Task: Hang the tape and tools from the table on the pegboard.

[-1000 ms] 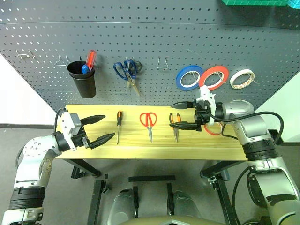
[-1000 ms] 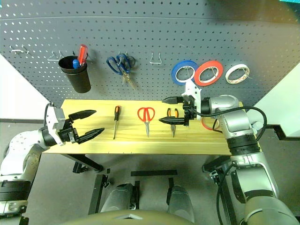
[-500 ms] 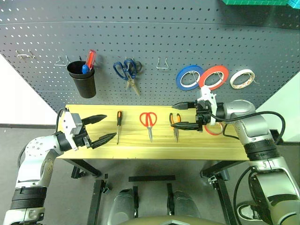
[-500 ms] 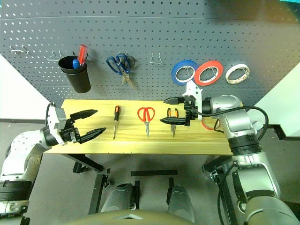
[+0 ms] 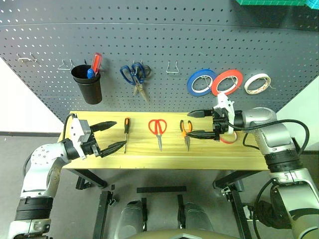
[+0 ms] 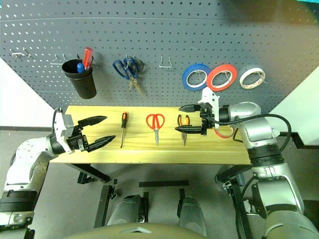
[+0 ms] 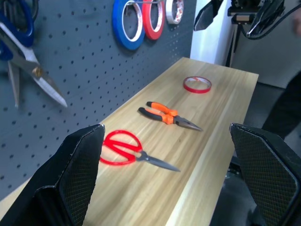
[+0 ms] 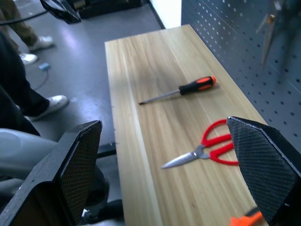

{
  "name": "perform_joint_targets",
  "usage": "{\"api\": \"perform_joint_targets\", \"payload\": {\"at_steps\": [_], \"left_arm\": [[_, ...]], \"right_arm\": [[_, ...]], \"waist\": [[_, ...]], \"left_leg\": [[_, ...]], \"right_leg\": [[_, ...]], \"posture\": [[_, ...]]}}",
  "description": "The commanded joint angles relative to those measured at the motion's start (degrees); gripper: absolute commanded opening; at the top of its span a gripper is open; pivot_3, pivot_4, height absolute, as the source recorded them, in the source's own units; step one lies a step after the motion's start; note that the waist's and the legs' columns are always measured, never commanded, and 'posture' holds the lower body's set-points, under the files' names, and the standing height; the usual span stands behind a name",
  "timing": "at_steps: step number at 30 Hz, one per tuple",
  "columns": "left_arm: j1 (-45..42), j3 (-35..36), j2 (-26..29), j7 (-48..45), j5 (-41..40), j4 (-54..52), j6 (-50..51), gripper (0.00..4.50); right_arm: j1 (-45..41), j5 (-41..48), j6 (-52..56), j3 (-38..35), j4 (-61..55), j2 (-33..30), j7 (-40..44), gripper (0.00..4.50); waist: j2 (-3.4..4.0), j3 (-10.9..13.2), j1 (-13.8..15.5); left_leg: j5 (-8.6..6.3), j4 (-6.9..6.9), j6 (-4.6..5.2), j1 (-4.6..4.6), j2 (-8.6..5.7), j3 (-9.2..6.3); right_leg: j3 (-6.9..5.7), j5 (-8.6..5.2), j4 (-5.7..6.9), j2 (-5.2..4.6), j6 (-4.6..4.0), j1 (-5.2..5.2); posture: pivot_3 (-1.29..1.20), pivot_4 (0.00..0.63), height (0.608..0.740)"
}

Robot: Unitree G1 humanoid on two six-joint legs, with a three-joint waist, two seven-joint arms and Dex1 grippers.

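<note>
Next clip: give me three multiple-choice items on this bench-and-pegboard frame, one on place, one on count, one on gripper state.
1. Where is the red-handled scissors?
A. on the light wooden table
B. on a pegboard hook
C. in the black cup

2. How many tape rolls hang on the dark grey pegboard?
A. one
B. three
C. five

3. How do the left gripper and right gripper stand?
A. both open, empty
B. left shut on screwdriver
C. right shut on pliers

Answers: 1 A, it lies flat on the planks; 2 B, blue, red and white rings hang there; 3 A, fingers spread, nothing between them.
</note>
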Motion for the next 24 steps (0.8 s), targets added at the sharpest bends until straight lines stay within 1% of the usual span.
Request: {"api": "perform_joint_targets", "payload": {"at_steps": [1,3,5,9,13,17,19,24], "left_arm": [[-0.9,-1.6,0.0,0.8,0.0,-2.5,2.5,4.47],[-1.9,-2.5,-0.7,2.8,1.0,-3.1,3.4,4.47],[-3.1,-4.1,0.0,3.5,2.0,-3.3,6.3,4.47],[-6.2,-5.7,-0.9,4.1,4.0,0.0,5.0,4.47],[-9.9,-9.1,-2.2,3.4,8.4,6.1,0.6,4.47],[-15.0,-13.0,-5.1,4.2,13.1,13.6,-2.3,4.47],[-18.0,-14.3,-7.4,5.0,14.7,17.5,-3.5,4.47],[-23.9,-17.4,-13.0,6.3,17.8,23.7,-4.3,4.47]], "right_arm": [[-0.2,-0.9,-1.7,-1.5,0.9,-1.2,-1.0,4.5],[-0.2,-1.7,-2.3,-1.5,2.5,-1.8,-1.5,4.5],[-0.5,-2.4,-2.7,-1.8,4.1,-2.2,-2.1,4.5],[-0.9,-4.0,-2.2,-1.3,6.3,-3.5,-3.1,4.5],[-1.8,-6.6,-2.6,-1.1,11.2,-4.2,-5.3,4.5],[-2.7,-9.7,-4.7,-0.8,16.8,-4.6,-7.7,4.5],[-3.6,-12.1,-6.0,-0.1,20.3,-4.6,-9.6,4.5],[-6.6,-16.5,-6.0,1.2,26.9,-4.3,-13.3,4.5]], "waist": [[0.0,0.0,0.0],[0.0,0.0,0.0],[0.0,0.0,0.1],[0.0,0.0,0.0],[0.09,0.1,-0.1],[0.27,0.7,-0.1],[0.34,1.1,0.0],[0.41,3.0,-0.4]], "left_leg": [[0.0,0.0,0.0,0.0,0.0,0.0],[0.0,0.0,0.0,0.0,0.0,0.01],[0.0,0.0,0.0,0.0,0.0,0.01],[0.0,0.0,0.0,-0.01,-0.01,0.01],[0.0,0.0,0.0,0.01,-0.01,0.02],[-0.01,0.01,0.01,0.01,-0.01,0.03],[-0.01,0.03,0.02,0.01,-0.02,0.02],[-0.05,0.05,0.09,-0.03,-0.02,0.02]], "right_leg": [[0.0,0.0,0.0,0.0,0.0,0.0],[0.0,0.0,0.0,0.0,0.0,0.0],[0.0,0.0,0.0,0.0,0.0,0.0],[0.0,0.0,-0.02,0.0,0.0,0.0],[0.0,0.0,-0.02,0.0,0.0,0.0],[0.01,0.0,-0.03,0.0,0.0,0.0],[0.01,0.0,-0.02,0.0,0.0,0.01],[0.03,0.0,-0.02,0.0,0.0,-0.02]], "posture": [[0.09,0.095,0.732],[0.09,0.098,0.732],[0.08,0.105,0.732],[0.07,0.124,0.732],[0.07,0.143,0.732],[0.04,0.184,0.732],[0.04,0.203,0.732],[0.01,0.251,0.732]]}}
